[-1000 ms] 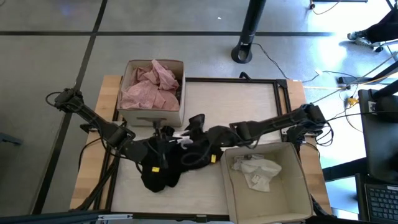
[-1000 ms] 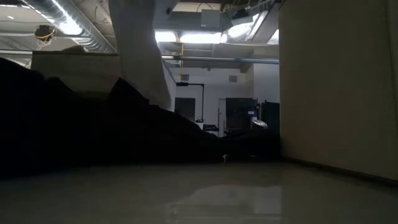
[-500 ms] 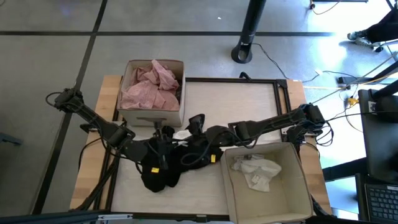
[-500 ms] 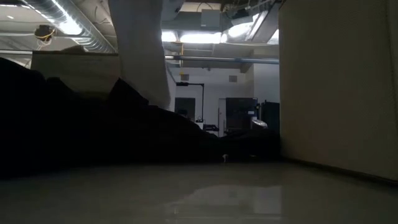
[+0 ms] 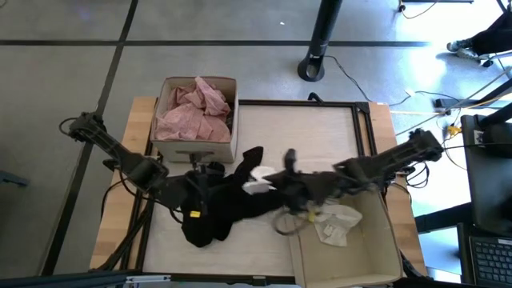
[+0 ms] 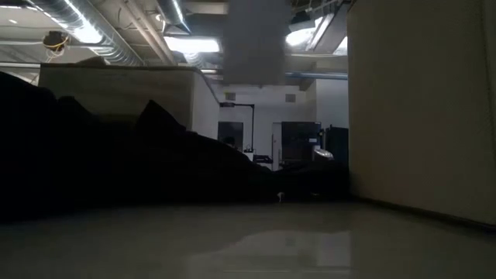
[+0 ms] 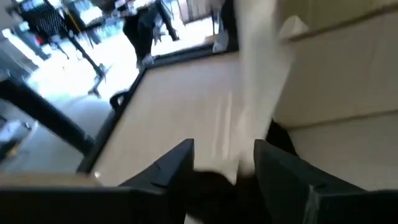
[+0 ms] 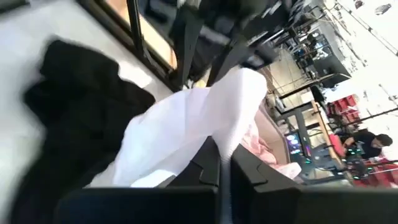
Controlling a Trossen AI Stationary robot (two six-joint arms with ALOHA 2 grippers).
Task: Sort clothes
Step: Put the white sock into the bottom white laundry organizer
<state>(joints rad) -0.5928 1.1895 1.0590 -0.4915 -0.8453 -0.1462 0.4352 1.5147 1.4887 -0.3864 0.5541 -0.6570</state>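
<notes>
Pale board is forming the surface (image 5: pixel 312 132), with a grey floor all round it and one cardboard box at each end. Pink cloth (image 5: pixel 192 112) is filling the far box (image 5: pixel 164 92) on the left arm's side; a heap of white cloth (image 5: pixel 332 220) is lying in the near box (image 5: pixel 384 256) on the right arm's side.

Between the boxes, black cloth (image 5: pixel 216 212) is sprawling in a limp, creased mound. A white piece (image 5: pixel 258 178) is hanging above it, soft and thinly woven, and the right gripper (image 5: pixel 290 158) is pinching its upper edge with the fingers pressed together (the right wrist view shows the fabric drooping from the closed tips). From that grip the piece is running lengthwise toward the left arm in the air above the black mound, while the near box is lying close on the other side, at the right arm's own end. My judgement is that the carry is turning on this: the right arm is the nearer one to the white heap, and the trailing end is already hanging clear of the black cloth.

Well above the mound, the left gripper (image 5: pixel 200 180) is standing with its fingers (image 7: pixel 171 168) spread and nothing between them
</notes>
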